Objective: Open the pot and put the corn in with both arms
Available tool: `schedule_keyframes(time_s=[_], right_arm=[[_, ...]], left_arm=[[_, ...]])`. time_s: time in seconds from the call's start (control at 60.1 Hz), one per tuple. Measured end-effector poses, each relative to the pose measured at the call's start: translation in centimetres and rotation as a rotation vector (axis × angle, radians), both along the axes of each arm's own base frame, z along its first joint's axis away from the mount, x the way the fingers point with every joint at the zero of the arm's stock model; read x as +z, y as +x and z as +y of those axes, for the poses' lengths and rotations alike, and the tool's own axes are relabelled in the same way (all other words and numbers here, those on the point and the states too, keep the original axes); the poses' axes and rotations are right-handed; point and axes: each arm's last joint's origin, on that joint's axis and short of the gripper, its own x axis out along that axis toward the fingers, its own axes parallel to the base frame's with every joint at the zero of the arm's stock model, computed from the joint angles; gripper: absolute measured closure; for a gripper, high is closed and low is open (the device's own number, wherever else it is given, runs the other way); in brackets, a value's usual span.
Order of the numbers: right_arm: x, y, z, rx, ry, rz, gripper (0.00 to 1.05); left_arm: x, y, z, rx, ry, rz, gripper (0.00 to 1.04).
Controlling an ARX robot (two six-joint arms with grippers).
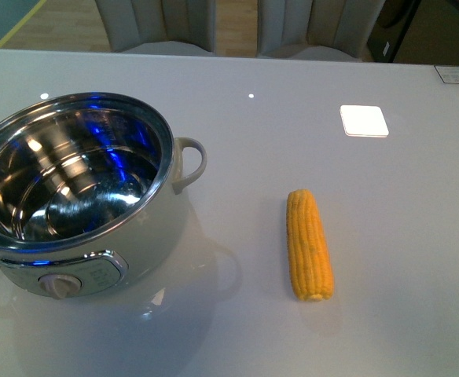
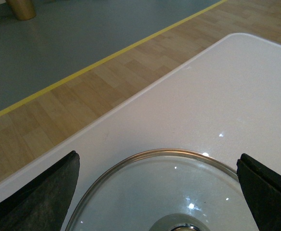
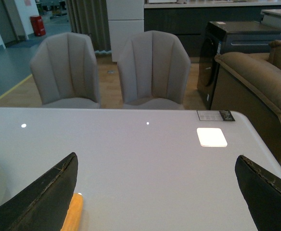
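Black and empty, the right fingers [image 3: 44, 192] stand wide apart above the worktop [image 3: 145, 159]. The end of the corn [image 3: 72, 214] shows just beside one of them, not between them. I would centre over the cob's middle and set the fingers across its width before closing. The left fingers [image 2: 39, 192] are also spread wide, over the glass lid [image 2: 179, 192] lying on the worktop. The pot [image 1: 135, 236] stands open, left of the corn and apart from it.

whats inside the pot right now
Only reflections on the bare steel bottom of the pot; its near inner wall is hidden by the rim. The corn lies outside, on the table.
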Motion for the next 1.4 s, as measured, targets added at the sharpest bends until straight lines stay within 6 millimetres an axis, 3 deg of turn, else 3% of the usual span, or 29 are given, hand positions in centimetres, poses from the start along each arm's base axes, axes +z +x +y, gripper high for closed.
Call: schedule_keyframes(time_s=[0.133, 0.249, 0.399, 0.515, 0.914, 1.131, 1.397], right_arm=[[0.0, 0.0, 0.0, 0.000, 0.000, 0.000, 0.09], [0.0, 0.0, 0.0, 0.000, 0.000, 0.000, 0.09], [0.0, 0.0, 0.0, 0.000, 0.000, 0.000, 0.09], [0.0, 0.0, 0.0, 0.000, 0.000, 0.000, 0.09], [0.0, 0.0, 0.0, 0.000, 0.000, 0.000, 0.09], [0.0, 0.0, 0.0, 0.000, 0.000, 0.000, 0.09], [0.0, 0.0, 0.0, 0.000, 0.000, 0.000, 0.09]], left_arm=[[4.0, -2.2, -1.1, -0.087, 0.014, -0.100, 0.07], [7.1, -4.7, -3.4, -0.207, 0.047, -0.207, 0.07], [8.6, -6.1, -6.5, -0.283, 0.070, -0.282, 0.07], [9.3, -7.5, -7.7, -0.294, 0.050, -0.301, 0.07], [10.6, -15.5, -11.3, -0.338, 0.003, -0.339, 0.07], [10.5, -17.7, -12.0, -0.358, -0.032, -0.339, 0.07], [10.5, -18.8, -12.2, -0.382, -0.045, -0.330, 0.07]])
